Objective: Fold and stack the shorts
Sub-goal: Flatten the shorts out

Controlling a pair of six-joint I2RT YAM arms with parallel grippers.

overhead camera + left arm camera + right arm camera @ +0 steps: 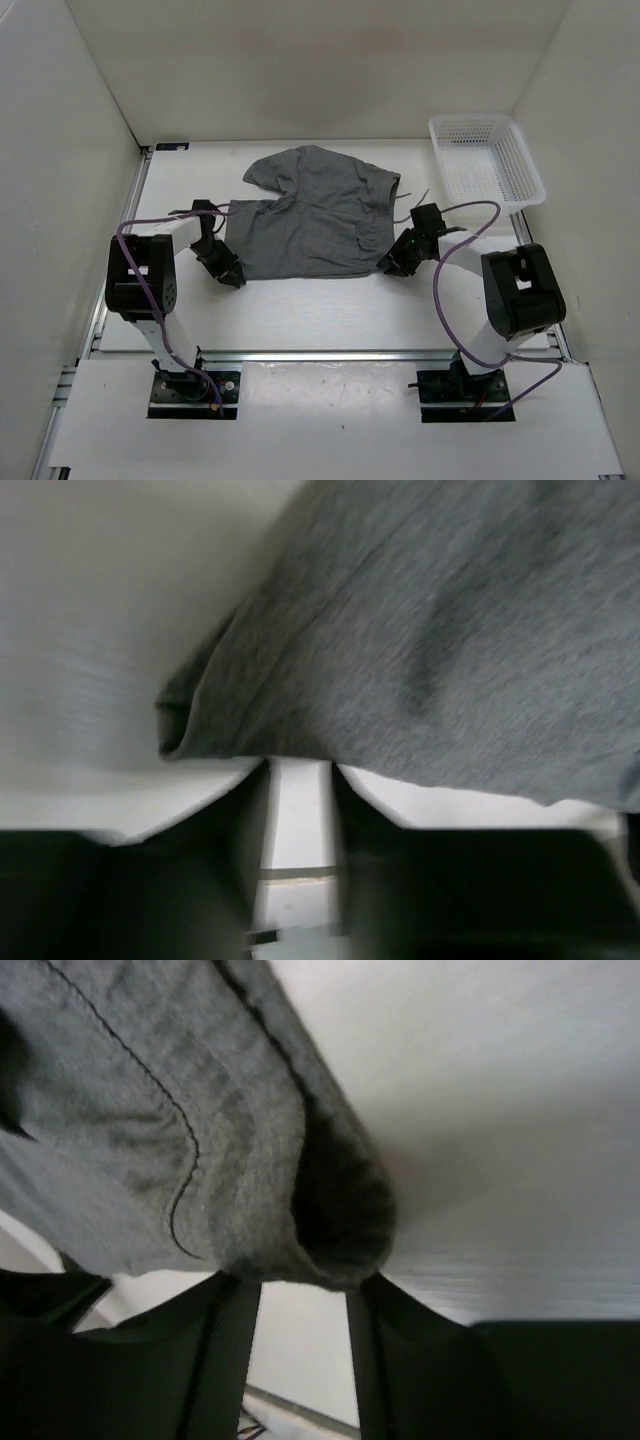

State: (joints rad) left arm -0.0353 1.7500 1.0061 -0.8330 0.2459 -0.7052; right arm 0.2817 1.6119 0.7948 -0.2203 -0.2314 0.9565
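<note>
The grey shorts [315, 215] lie spread out in the middle of the white table, waistband end to the right. My left gripper [226, 268] is low at their near left corner. In the left wrist view its jaws [300, 765] stand a little apart, white table shows between them, and the shorts' edge [420, 650] runs across the fingertips. My right gripper [396, 262] is at the near right corner. Its jaws [300, 1282] also stand apart, with a rolled hem of the shorts [250, 1200] bulging at the tips. No firm pinch shows on either side.
A white mesh basket [487, 160] stands at the back right corner of the table [320, 310]. White walls enclose the left, back and right sides. A metal rail runs along the near edge by the arm bases.
</note>
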